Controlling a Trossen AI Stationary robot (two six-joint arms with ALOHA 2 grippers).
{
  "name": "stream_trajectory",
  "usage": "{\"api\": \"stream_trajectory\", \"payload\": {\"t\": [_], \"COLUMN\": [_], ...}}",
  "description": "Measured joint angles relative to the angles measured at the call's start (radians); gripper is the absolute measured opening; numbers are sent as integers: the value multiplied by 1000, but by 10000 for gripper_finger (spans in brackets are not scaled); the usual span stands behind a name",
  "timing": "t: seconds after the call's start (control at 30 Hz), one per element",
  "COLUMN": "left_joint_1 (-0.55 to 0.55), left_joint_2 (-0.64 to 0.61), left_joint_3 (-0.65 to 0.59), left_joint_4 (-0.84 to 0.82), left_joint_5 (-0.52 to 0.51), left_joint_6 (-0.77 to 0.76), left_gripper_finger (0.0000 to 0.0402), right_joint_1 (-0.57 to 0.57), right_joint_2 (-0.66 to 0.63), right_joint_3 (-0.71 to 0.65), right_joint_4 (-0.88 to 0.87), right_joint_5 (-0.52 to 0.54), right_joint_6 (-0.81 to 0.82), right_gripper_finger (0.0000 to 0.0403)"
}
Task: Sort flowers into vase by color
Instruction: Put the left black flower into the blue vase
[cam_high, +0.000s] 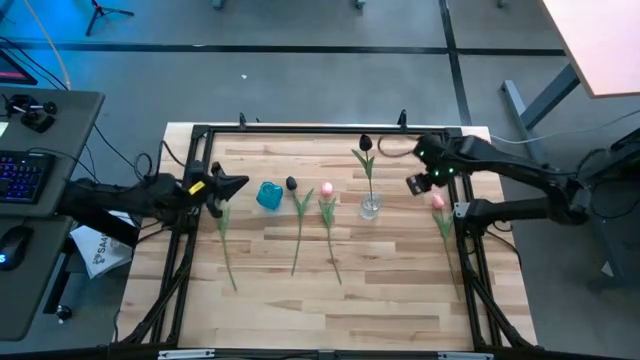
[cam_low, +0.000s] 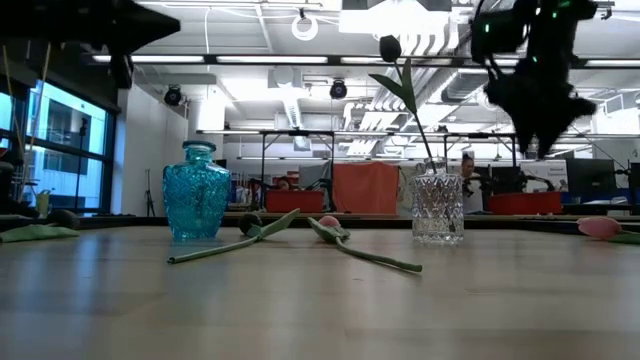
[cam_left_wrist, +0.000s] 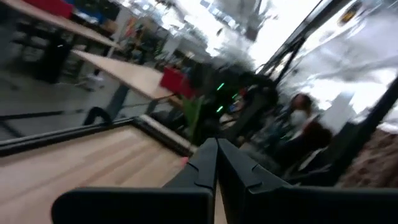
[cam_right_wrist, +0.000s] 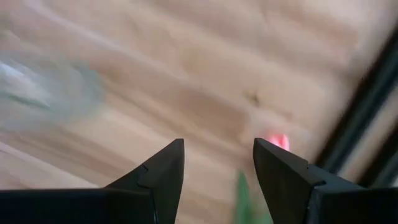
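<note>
A clear glass vase (cam_high: 371, 208) (cam_low: 438, 208) stands right of centre with one dark-headed tulip (cam_high: 366, 144) (cam_low: 389, 47) upright in it. A blue vase (cam_high: 268, 195) (cam_low: 197, 192) stands to its left. Between the vases a dark-headed tulip (cam_high: 291, 184) and a pink tulip (cam_high: 326, 189) lie flat. Another pink tulip (cam_high: 438, 202) (cam_right_wrist: 278, 142) lies by the right edge. My right gripper (cam_high: 415, 186) (cam_right_wrist: 217, 168) hangs open above the table between the clear vase and that pink head. My left gripper (cam_high: 235, 183) (cam_left_wrist: 216, 158) is shut, left of the blue vase.
One more green stem (cam_high: 226, 240) lies at the table's left, its head end hidden under my left arm. A black frame (cam_high: 300, 130) runs round the table. Bare wood (cam_high: 390, 300) lies toward the near edge. A keyboard and mouse sit on a desk to the left.
</note>
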Motion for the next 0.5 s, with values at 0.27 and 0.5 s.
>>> {"api": "stream_trajectory", "payload": {"t": [0.27, 0.5], "left_joint_1": [44, -47], "left_joint_2": [355, 630], "left_joint_3": [562, 825], "left_joint_4": [-806, -1459], "left_joint_5": [150, 275], "left_joint_6": [-50, -445], "left_gripper_finger": [1, 1], "right_joint_1": [-10, -10], "right_joint_2": [-36, -32], "right_joint_3": [153, 142], "right_joint_4": [92, 109], "right_joint_5": [119, 163], "right_joint_6": [-26, -13], "right_gripper_finger": [186, 186]}}
